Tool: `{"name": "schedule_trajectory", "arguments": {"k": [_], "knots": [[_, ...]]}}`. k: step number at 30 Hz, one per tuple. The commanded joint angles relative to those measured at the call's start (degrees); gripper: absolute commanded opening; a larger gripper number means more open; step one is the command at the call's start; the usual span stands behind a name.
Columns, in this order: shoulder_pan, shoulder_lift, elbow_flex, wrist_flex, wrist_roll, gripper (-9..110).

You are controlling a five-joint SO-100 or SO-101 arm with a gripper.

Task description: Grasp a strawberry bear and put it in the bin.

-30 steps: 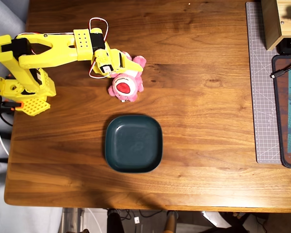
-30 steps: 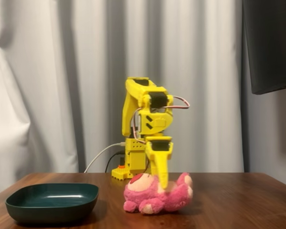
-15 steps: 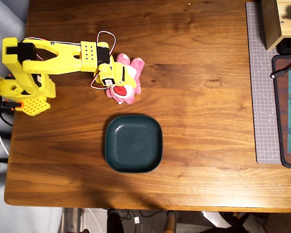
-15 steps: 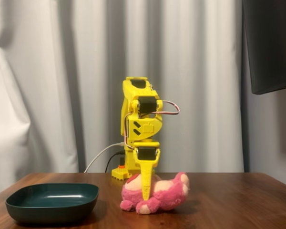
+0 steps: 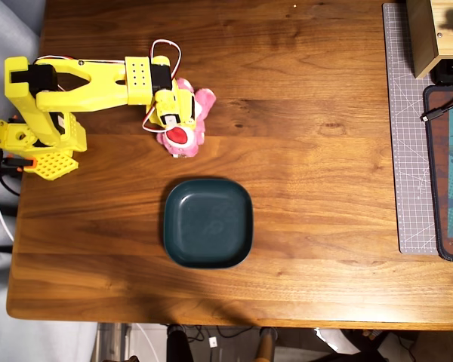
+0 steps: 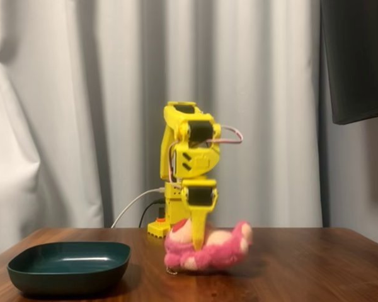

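Note:
The pink strawberry bear (image 5: 187, 130) (image 6: 214, 249) hangs just above the wooden table, held around its middle by my yellow gripper (image 5: 177, 121) (image 6: 195, 242), which is shut on it. In the fixed view its body is blurred and its feet are off the tabletop. The dark teal bin (image 5: 208, 222) (image 6: 68, 265) lies empty on the table, below the bear in the overhead view and to the bear's left in the fixed view, well apart from it.
The yellow arm base (image 5: 38, 132) stands at the table's left edge in the overhead view. A grey cutting mat (image 5: 408, 128), a wooden box (image 5: 434, 34) and a dark pad (image 5: 447, 173) line the right edge. White curtains back the fixed view.
The gripper has closed on the bear and lifted it slightly off the table, drawing it a little back toward the arm base.

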Motion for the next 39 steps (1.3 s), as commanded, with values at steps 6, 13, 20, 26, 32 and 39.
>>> {"name": "schedule_trajectory", "arguments": {"k": [6,13,20,26,32,39], "knots": [[1.93,29.97,-15.73,19.78,2.55,0],[-14.68,16.96,-32.17,18.11,-1.58,0],[-25.58,8.44,-37.35,9.32,-6.94,0],[-29.88,0.62,-42.80,4.48,-8.61,0],[-33.93,-3.52,-42.98,-0.18,-8.96,0],[-36.65,-5.98,-45.70,-1.23,-11.16,0]]}}
